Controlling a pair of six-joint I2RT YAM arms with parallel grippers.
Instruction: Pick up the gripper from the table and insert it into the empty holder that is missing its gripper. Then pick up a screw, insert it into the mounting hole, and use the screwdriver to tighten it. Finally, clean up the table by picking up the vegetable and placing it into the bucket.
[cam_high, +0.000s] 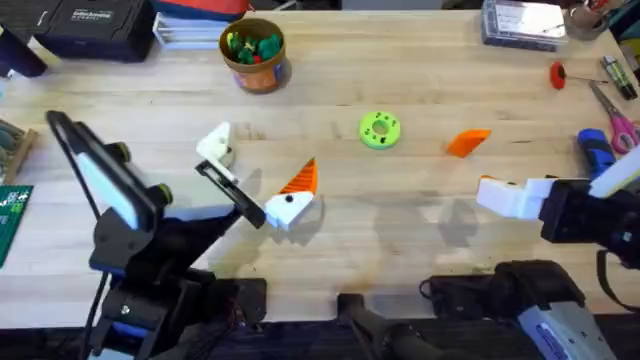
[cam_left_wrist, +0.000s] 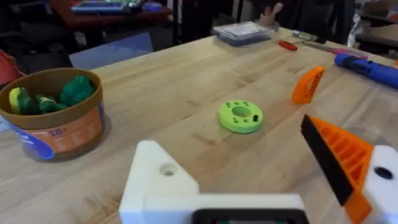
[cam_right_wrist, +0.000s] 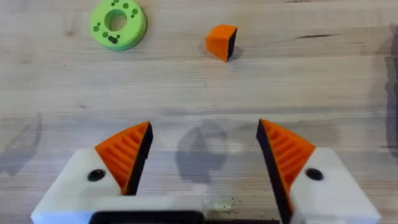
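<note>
Left gripper (cam_high: 262, 190), left of centre, is sitting spread and empty, its holder (cam_high: 214, 147) bare. Orange gripper (cam_high: 467, 142) is lying loose right of centre on the tabletop (cam_high: 400, 230). Right gripper (cam_right_wrist: 202, 155), lower right, is gaping unladen, facing it, likely lining up the pick.

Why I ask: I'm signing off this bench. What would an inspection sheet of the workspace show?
Surface: light wooden butcher-block table.
Job's things: small orange ridged wedge tip lying loose; chunky blue screwdriver at the right edge; orange-brown bucket at the back, holding green and yellow toys.
Clutter: lime-green holed disc, red-handled tool, pink-handled scissors.
Grippers: left gripper open, its bare white finger lacking an orange tip; right gripper open, both tips on, empty.
Cables: black cable by the right arm's base.
Surroundings: black case, clear plastic box.
</note>
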